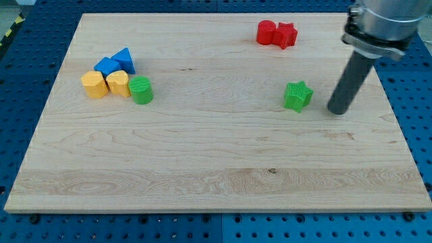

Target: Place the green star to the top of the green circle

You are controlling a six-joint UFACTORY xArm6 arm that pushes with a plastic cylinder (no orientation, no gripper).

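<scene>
Pale wood makes up the bench (202, 169), which sits on a blue pegboard (27, 74), and I read it from the view's left across. At the left, near the top, a cluster of blocks sits packed together: a yellow block (94, 84) at the far left, a second yellow block (118, 82) just beside it, and two blue blocks above them, one flat (106, 65) and one a blue triangle (124, 59). The green circle (141, 90) touches the right side of the second yellow block and closes off that cluster. A wide stretch of wood separates it from the green star (298, 95), which lies well apart on the right half, at about the same height in the view as the circle rather than above it. Toward the top right, a red circle (266, 32) and a red star (285, 35) sit touching each other. My tip (337, 110) stands just to the right of the green star, near it with a narrow strip of wood showing between them. This arm carries no claw, only the dark rod, so nothing is held apart, together or clamped.
</scene>
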